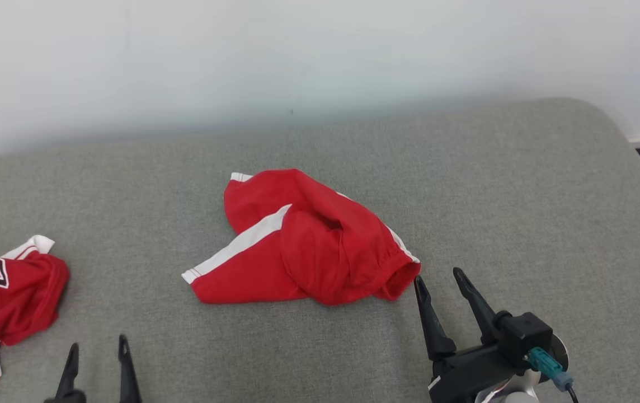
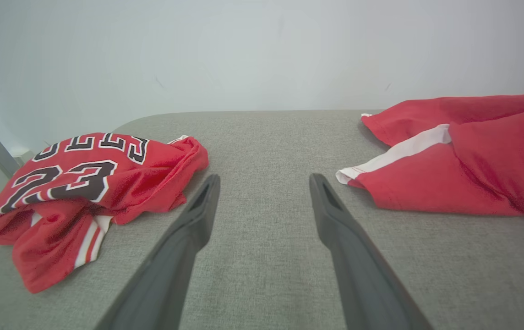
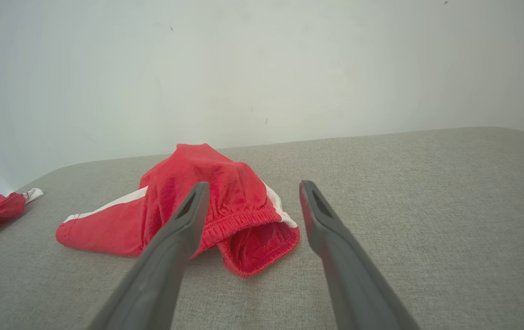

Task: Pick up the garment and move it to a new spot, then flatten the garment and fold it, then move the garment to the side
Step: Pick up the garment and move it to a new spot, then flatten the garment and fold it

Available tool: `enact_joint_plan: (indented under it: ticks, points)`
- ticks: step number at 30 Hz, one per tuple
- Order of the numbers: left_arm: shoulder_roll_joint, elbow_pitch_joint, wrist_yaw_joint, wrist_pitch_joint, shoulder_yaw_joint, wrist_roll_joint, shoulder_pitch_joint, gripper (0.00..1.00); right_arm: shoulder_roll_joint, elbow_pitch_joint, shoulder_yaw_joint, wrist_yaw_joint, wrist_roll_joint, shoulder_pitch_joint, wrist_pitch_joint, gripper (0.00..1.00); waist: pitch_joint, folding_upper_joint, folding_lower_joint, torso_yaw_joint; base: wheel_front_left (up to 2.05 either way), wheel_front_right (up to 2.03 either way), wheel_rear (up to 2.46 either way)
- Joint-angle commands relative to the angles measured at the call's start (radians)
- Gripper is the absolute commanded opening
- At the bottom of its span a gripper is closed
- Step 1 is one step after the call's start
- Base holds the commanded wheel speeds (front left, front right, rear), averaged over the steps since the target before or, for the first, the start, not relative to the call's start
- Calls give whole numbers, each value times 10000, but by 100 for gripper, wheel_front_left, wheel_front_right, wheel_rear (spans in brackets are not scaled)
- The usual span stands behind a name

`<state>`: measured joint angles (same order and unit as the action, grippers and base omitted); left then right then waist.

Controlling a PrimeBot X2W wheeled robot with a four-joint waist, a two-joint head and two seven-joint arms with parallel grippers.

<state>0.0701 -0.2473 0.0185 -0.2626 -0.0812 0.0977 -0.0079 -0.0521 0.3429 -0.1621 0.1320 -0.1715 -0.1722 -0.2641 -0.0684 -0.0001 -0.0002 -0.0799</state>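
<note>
Garment: the jersey [image 1: 6, 291] lies bunched at nine o'clock on the grey cushion [image 1: 521, 196], cut off by the frame edge.
Progress: probably unflattened and unfolded, though it is too rumpled to be sure.
Left gripper [image 1: 98, 342]: fingers apart, empty, at the jersey's four o'clock.
Right gripper [image 1: 437, 274]: fingers apart, empty, beside the red shorts [image 1: 303, 246].
Views: the left wrist view shows the whole "23", and the right wrist view shows the shorts' waistband opening.

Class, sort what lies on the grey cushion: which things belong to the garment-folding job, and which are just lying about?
Job: red jersey with black lettering; left tool; right tool.
Lying about: plain red garment with white stripe.
</note>
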Motion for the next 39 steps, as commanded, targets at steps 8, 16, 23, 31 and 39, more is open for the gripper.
enact_joint_plan:
  ticks: [8, 16, 23, 31, 39]
  points:
    - [-141, 285, -27, -34, -664, -148, 1026, 100, -34, 168, -141, -25, 59, 356, -3, 100, 529, 1, 2, 123, 0, 0, 0]
    - [-195, 247, -153, -34, -624, -145, 846, 100, -85, 242, -302, -25, -27, 377, -3, 100, 357, 1, 2, 411, 0, 0, 0]
    - [-198, 131, -293, -34, -333, -31, 557, 100, -161, 446, -582, -25, -132, 16, -3, 100, -194, 1, 2, 975, 0, 0, 0]
    - [-199, 73, -346, -34, 57, 155, 165, 100, -297, 977, -881, -25, -217, -319, -1, 100, -842, 1, 2, 1897, 0, 0, 0]
    - [-202, 115, -343, -34, 232, 264, 149, 100, -420, 1400, -956, -25, -112, -303, -3, 100, -1094, 1, 2, 2354, 0, 0, 0]
